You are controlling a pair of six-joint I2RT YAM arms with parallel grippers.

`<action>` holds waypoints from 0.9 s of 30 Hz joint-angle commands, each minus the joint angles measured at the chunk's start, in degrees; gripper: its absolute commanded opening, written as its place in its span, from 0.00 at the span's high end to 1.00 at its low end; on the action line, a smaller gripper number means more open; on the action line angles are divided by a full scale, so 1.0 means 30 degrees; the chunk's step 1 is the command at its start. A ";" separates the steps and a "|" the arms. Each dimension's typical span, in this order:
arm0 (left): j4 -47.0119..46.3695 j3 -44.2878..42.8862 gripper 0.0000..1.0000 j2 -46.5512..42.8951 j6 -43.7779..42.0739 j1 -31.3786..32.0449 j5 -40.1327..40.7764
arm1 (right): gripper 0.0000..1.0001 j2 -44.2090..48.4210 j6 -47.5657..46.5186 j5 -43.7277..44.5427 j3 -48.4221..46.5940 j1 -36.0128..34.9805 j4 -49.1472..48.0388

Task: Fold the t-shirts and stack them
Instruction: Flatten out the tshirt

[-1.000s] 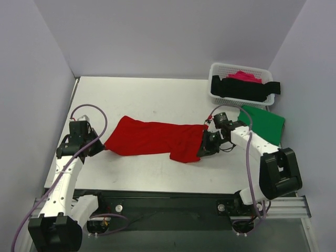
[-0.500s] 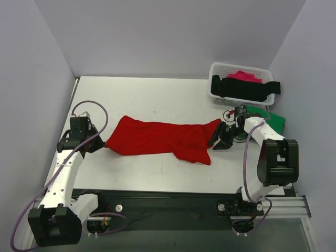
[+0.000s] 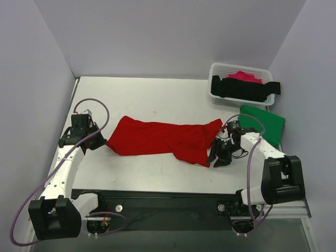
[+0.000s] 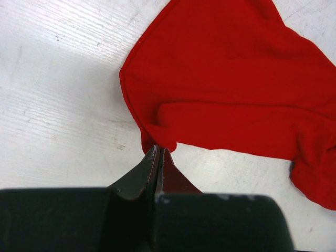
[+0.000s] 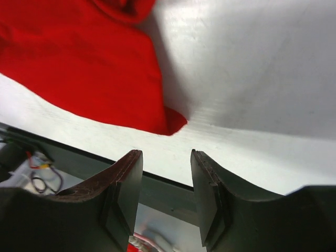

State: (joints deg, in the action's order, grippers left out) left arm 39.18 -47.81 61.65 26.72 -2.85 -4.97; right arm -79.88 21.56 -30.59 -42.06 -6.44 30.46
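Left hand (image 4: 157,153) closed to a thin line on a bunched fold at the left edge of the red t-shirt (image 4: 236,79), the bite taken at the very fingertips. Right hand (image 5: 165,156) was open and empty, its fingers apart just short of the garment's lower right corner, which lay flat on the surface (image 4: 52,79). The likeliest failure was loss of the left pinch: so shallow a bite on soft cotton could slip free under any pull, leaving the cloth wrinkled. A second risk lay at the right, where an open hand descending on a corner pressed flat to the surface could close on nothing, or catch one layer only and drag the shirt askew. The left arm reached forward and inward, its hand raised over the surface; the right arm was bent back on itself, its hand angled down toward the near edge. The red t-shirt lay lengthwise between the two hands, creased toward its right end. Farther out, the green t-shirt (image 3: 265,123) lay flat beside the right arm, and the black t-shirt (image 3: 244,89) and pink t-shirt (image 3: 244,76) sat in the basket (image 3: 220,69) at the far right corner.
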 commanded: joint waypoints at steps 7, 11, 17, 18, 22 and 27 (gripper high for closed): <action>-0.0668 0.0644 1.00 -0.1593 0.0235 -0.0192 -0.0481 | 0.64 0.0817 0.0108 0.4540 0.0721 -0.1663 -0.0045; -0.0257 0.0411 1.00 -0.1507 -0.0322 -0.0163 -0.0422 | 0.66 0.0288 0.0400 0.5128 0.0808 -0.2013 -0.0921; -0.0755 0.0205 1.00 -0.0979 -0.0205 -0.0163 -0.0921 | 0.67 0.0053 0.1016 0.5010 0.0720 -0.2806 -0.1422; -0.0726 0.0147 1.00 -0.0921 -0.0206 -0.0163 -0.0921 | 0.67 0.0140 0.1219 0.5040 0.0720 -0.2951 -0.1422; -0.0726 0.0146 1.00 -0.0920 -0.0264 -0.0133 -0.0920 | 0.67 0.0492 0.1426 0.5186 0.0954 -0.3127 -0.1422; -0.0668 0.0439 1.00 -0.1125 -0.0235 -0.0163 -0.0950 | 0.67 0.0492 0.1338 0.4953 0.1043 -0.3274 -0.1306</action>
State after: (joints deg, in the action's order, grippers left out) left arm 38.87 -45.67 59.00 26.59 -3.05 -6.90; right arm -79.81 25.08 -16.56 -39.40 -15.66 24.67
